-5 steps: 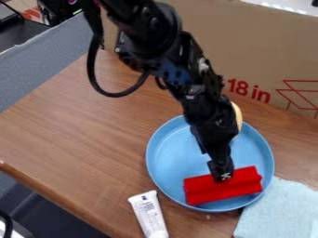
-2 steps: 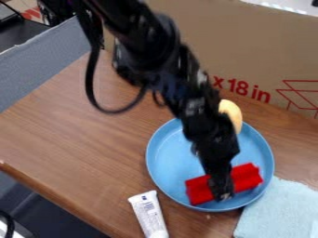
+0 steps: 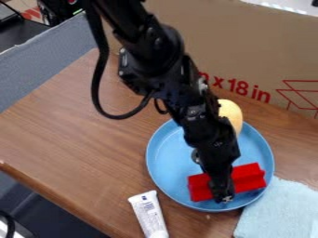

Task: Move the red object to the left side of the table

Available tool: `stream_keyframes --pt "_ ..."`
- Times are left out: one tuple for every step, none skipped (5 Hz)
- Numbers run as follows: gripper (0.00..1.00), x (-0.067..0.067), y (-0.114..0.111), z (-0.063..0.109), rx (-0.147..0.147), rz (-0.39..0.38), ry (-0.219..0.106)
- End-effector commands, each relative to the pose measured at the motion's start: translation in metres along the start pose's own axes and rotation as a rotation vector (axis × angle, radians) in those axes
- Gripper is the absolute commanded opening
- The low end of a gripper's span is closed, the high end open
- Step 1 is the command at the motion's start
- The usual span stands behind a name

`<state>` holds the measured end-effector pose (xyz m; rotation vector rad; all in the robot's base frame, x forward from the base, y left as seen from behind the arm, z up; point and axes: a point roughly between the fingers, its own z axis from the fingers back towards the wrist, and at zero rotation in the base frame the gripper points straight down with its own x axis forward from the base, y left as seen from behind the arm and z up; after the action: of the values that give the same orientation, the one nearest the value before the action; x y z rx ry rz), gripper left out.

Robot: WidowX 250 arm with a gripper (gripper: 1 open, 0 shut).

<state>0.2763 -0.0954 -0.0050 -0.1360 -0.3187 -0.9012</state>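
A black robot arm (image 3: 155, 65) reaches down from the upper left of the view into a blue plate (image 3: 168, 149) that sits near the front right corner of the wooden table (image 3: 69, 130). The red object (image 3: 246, 178), a flat rectangular block, lies inside the plate against its front right rim, so it is on the right part of the table, well apart from the left edge. The gripper (image 3: 222, 189) points steeply downward and sits right over the middle of the red object, its tip reaching down past the block's front side. The jaws are too dark and small to tell whether they are spread or pressed on the block, so the claw's state cannot be told. A yellowish round item (image 3: 231, 113) rests at the plate's far rim, partly hidden by the arm. A white tube (image 3: 148, 214) lies on the table just beside the plate's front left rim, near the front edge. A light blue cloth (image 3: 280, 216) covers the front right corner, touching the plate. A cardboard box (image 3: 267, 56) stands along the far edge.
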Motion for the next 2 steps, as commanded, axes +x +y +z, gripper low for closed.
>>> stream_keyframes --pt "0.0 0.0005 0.0134 0.0065 0.023 -0.001 -0.048" --pt "0.0 -0.0067 0.0077 0.0043 0.0 -0.002 -0.054"
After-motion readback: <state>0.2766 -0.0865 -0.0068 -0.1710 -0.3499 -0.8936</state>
